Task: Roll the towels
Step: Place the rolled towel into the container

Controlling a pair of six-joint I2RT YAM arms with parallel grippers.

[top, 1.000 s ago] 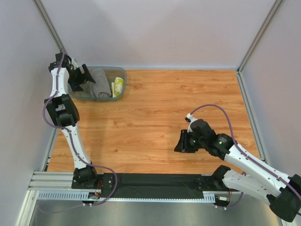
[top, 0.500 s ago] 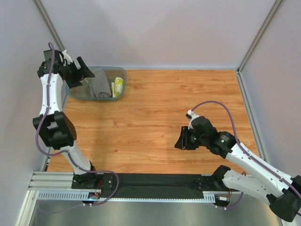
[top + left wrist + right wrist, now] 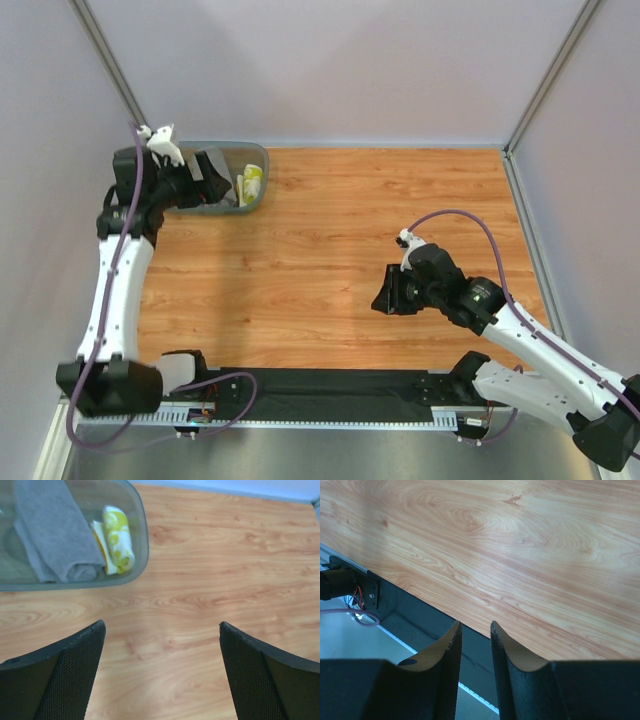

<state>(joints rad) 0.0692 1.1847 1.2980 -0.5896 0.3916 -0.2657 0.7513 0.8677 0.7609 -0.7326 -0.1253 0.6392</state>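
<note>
Two towels lie side by side in the translucent teal tub (image 3: 143, 540) at the table's far left: a grey terry towel (image 3: 55, 530) and a smaller yellow-and-white cloth (image 3: 118, 540), which shows in the top view as the yellow cloth (image 3: 251, 183). My left gripper (image 3: 161, 625) hangs wide open above bare wood just in front of the tub, holding nothing. In the top view the left gripper (image 3: 203, 178) overlaps the tub's (image 3: 258, 160) left half and hides most of the grey towel. My right gripper (image 3: 475, 625) hovers near the table's front edge, its jaws a narrow gap apart with nothing between them.
The wooden tabletop (image 3: 360, 220) is walled by grey panels on the far side, left and right. A black strip (image 3: 340, 385) and an aluminium rail run along the near edge by the arm bases. The right gripper (image 3: 388, 296) sits right of centre.
The left arm has swung, carrying its open gripper from the tub's left rim over the tub's left half. The right gripper has barely shifted.
</note>
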